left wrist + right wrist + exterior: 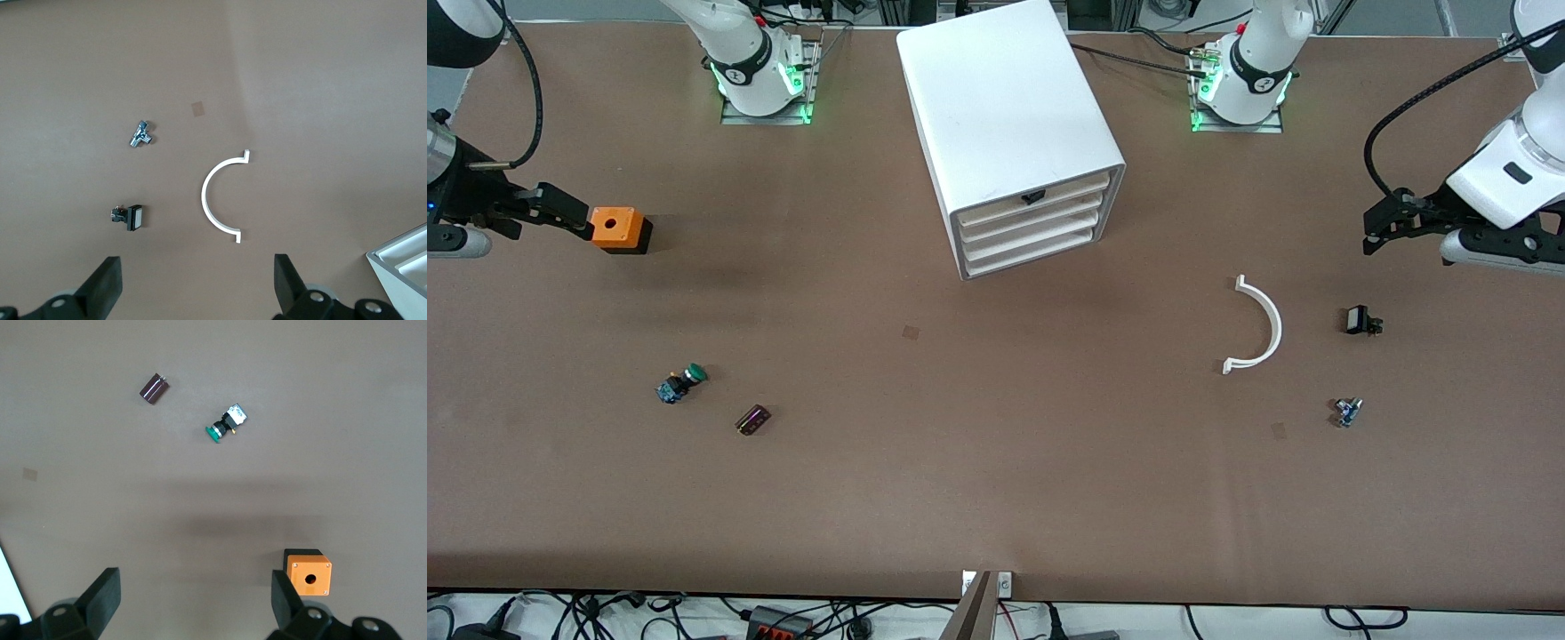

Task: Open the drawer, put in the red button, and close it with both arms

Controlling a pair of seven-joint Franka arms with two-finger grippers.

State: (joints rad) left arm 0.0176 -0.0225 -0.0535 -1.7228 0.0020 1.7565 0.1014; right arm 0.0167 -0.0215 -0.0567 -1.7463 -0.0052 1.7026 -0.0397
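dark cylinder (752, 420) beside green button (682, 383) | drawers (1034, 224) shut | left pincer (197, 283) released | right pincer (195, 600) released

We are looking at a robotics lab. Two glossy white jointed arms are bolted on metal plates with green-lit bases (763, 84) along one edge of a wide brown matte counter (996, 480). Loose cables and power strips (778, 622) hang under its near edge. Small test parts lie scattered: a white plastic four-drawer cabinet (1014, 133), an orange square box with a round hole (617, 228), and a white curved plastic handle (1230, 364).
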